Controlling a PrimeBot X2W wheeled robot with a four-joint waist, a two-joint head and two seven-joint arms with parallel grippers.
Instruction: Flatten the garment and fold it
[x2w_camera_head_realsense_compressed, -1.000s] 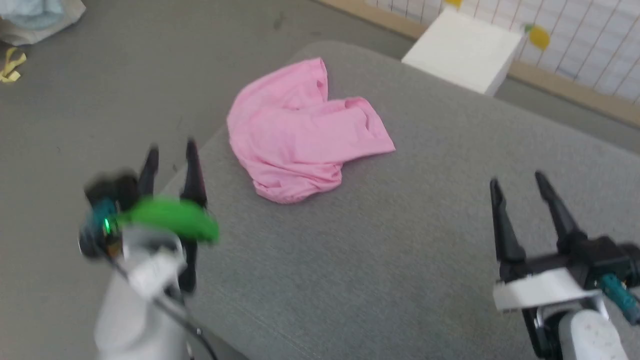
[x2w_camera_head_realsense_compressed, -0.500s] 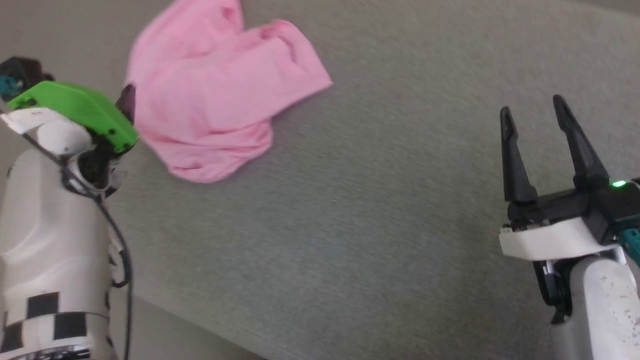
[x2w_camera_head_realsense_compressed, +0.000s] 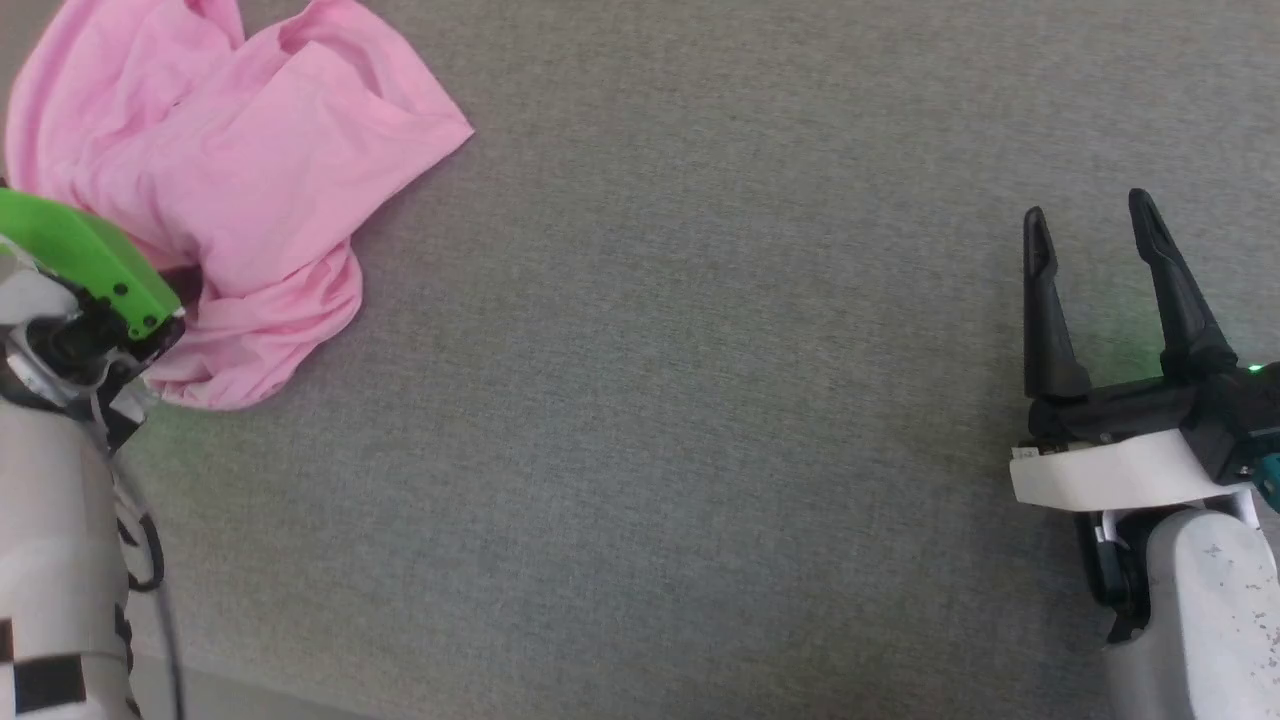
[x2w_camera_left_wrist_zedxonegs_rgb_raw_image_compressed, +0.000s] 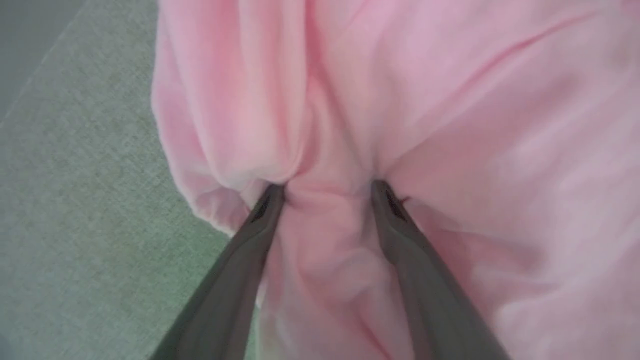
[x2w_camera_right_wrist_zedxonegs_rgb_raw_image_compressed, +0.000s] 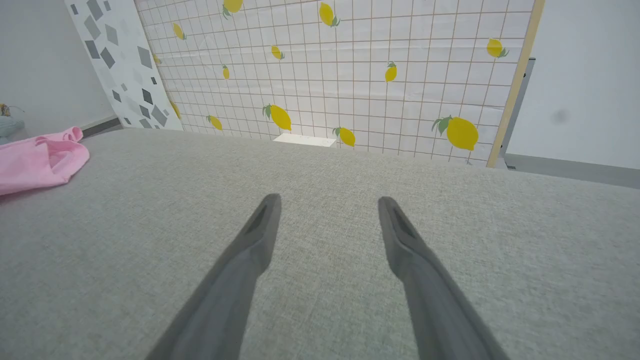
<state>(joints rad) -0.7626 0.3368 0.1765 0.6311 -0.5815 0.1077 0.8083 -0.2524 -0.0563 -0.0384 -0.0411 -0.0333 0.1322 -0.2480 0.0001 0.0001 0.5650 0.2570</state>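
Observation:
The garment (x2w_camera_head_realsense_compressed: 250, 170), a crumpled light pink cloth, lies on the grey padded surface (x2w_camera_head_realsense_compressed: 700, 400) at the upper left of the head view. My left arm's green wrist cover (x2w_camera_head_realsense_compressed: 90, 260) sits over its near left edge and hides the fingers there. In the left wrist view my left gripper (x2w_camera_left_wrist_zedxonegs_rgb_raw_image_compressed: 327, 192) is open, both fingertips pressed into the garment (x2w_camera_left_wrist_zedxonegs_rgb_raw_image_compressed: 450, 100) with a bunched fold between them. My right gripper (x2w_camera_head_realsense_compressed: 1088, 208) stands open over bare surface at the far right, well apart from the cloth. The right wrist view shows the right gripper (x2w_camera_right_wrist_zedxonegs_rgb_raw_image_compressed: 327, 200) and the garment (x2w_camera_right_wrist_zedxonegs_rgb_raw_image_compressed: 35, 157) far left.
The padded surface ends at a near edge at the lower left, with floor (x2w_camera_head_realsense_compressed: 250, 705) below it, and at a left edge beside the cloth (x2w_camera_left_wrist_zedxonegs_rgb_raw_image_compressed: 30, 30). Beyond its far side stand a lemon-patterned grid panel (x2w_camera_right_wrist_zedxonegs_rgb_raw_image_compressed: 350, 75) and a white box (x2w_camera_right_wrist_zedxonegs_rgb_raw_image_compressed: 304, 140).
The head camera has swung, so the garment now sits further up and left. My left gripper has come down onto the garment's near edge. The right gripper stays open.

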